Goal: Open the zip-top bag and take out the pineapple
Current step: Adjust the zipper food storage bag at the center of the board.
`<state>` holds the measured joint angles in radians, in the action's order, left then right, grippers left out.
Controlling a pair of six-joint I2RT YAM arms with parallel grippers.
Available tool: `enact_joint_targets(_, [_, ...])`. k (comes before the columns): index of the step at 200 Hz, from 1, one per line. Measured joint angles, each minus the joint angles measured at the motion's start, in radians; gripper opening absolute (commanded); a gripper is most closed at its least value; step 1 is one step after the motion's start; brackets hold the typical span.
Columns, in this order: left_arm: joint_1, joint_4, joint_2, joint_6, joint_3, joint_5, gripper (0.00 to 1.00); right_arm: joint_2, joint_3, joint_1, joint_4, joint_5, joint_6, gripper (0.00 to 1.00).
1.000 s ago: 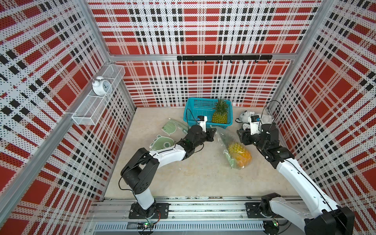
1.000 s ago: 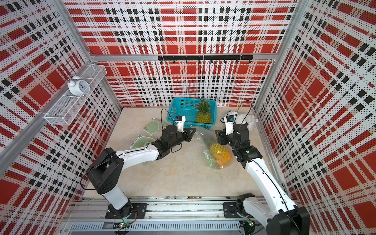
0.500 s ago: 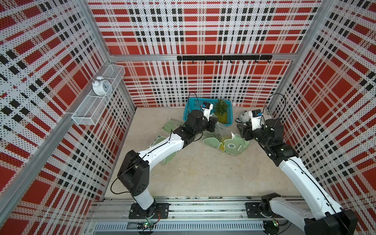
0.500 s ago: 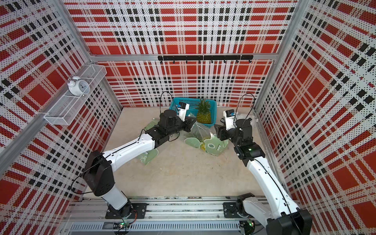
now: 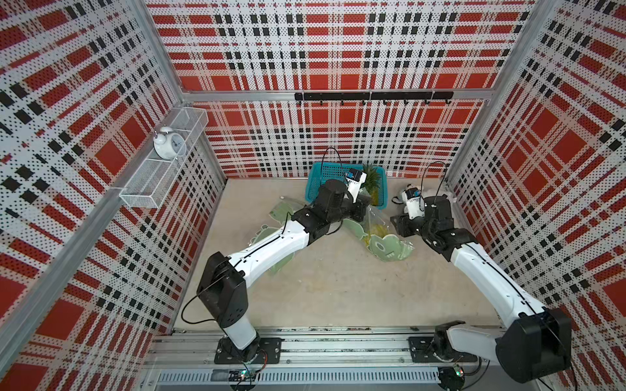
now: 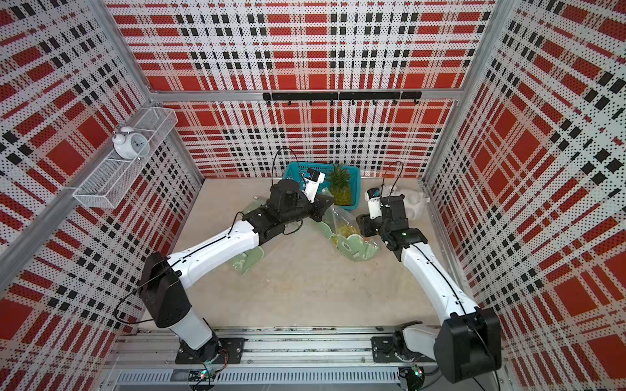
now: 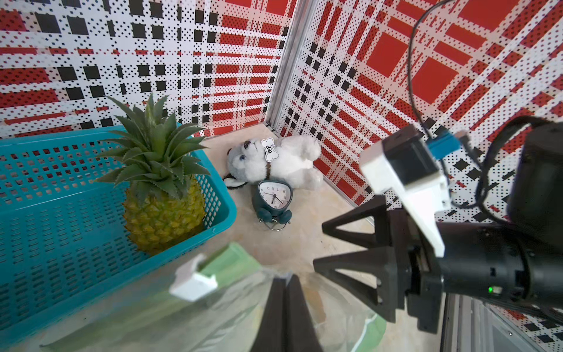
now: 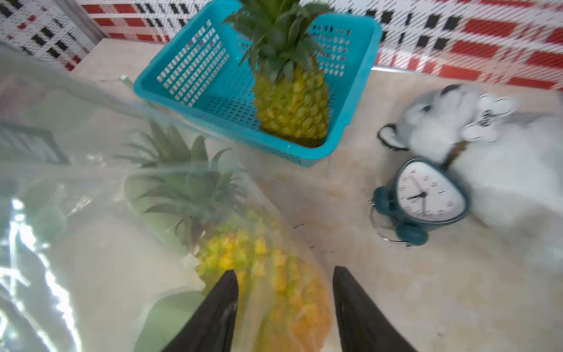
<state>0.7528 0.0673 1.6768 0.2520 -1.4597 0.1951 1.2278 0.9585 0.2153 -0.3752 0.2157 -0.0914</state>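
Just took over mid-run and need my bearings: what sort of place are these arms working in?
Probably a lab test cell, not a home: plaid perforated walls on aluminium framing, left arm and right arm bolted to a front rail, and props such as a teal basket, plush dog and alarm clock.

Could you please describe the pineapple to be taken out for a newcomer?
Find the teal basket at the back wall; just before it is a clear zip-top bag. The pineapple is inside that bag, whereas the other pineapple stands upright in the basket.
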Motion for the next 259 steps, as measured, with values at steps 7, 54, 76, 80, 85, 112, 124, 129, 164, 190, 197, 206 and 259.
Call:
enact_joint_targets(7, [0.001, 0.005, 0.000, -0.006, -0.002, 0.000, 0.00, -0.007, -0.021, 0.000, 0.000, 0.032, -0.003, 0.54])
enact_joint_targets(54, [0.008, 0.035, 0.000, -0.037, -0.023, 0.010, 0.00, -0.090, -0.147, 0.025, 0.003, 0.161, -0.036, 0.54])
enact_joint_targets(76, [0.016, 0.040, 0.002, -0.042, -0.049, 0.013, 0.00, -0.097, -0.173, 0.082, 0.019, 0.177, -0.058, 0.54])
enact_joint_targets(80, [0.018, 0.041, 0.002, -0.043, -0.055, 0.014, 0.00, -0.097, -0.179, 0.093, 0.023, 0.180, -0.061, 0.54])
enact_joint_targets(85, [0.020, 0.042, 0.004, -0.044, -0.063, 0.016, 0.00, -0.097, -0.187, 0.106, 0.030, 0.183, -0.068, 0.53])
enact_joint_targets(112, [0.036, 0.052, 0.015, -0.055, -0.098, 0.034, 0.00, -0.098, -0.223, 0.165, 0.074, 0.188, -0.106, 0.53])
enact_joint_targets(124, [0.043, 0.055, 0.016, -0.060, -0.099, 0.035, 0.00, -0.101, -0.239, 0.177, 0.103, 0.185, -0.121, 0.53])
enact_joint_targets(129, [0.046, 0.055, 0.016, -0.061, -0.099, 0.035, 0.00, -0.102, -0.247, 0.180, 0.116, 0.185, -0.127, 0.53])
enact_joint_targets(164, [0.069, 0.031, 0.003, -0.100, -0.061, 0.043, 0.00, -0.107, -0.304, 0.198, 0.214, 0.176, -0.167, 0.52])
enact_joint_targets(190, [0.104, 0.017, -0.047, -0.132, 0.005, 0.062, 0.00, -0.107, -0.324, 0.241, 0.285, 0.162, -0.187, 0.52])
enact_joint_targets(197, [0.109, 0.015, -0.064, -0.138, 0.024, 0.063, 0.00, -0.108, -0.328, 0.255, 0.303, 0.161, -0.189, 0.53])
enact_joint_targets(206, [0.115, 0.014, -0.087, -0.148, 0.052, 0.065, 0.00, -0.114, -0.333, 0.269, 0.322, 0.158, -0.190, 0.55])
enact_joint_targets(259, [0.126, 0.011, -0.218, -0.198, 0.193, 0.058, 0.00, -0.301, -0.342, 0.289, 0.332, 0.160, -0.119, 0.62])
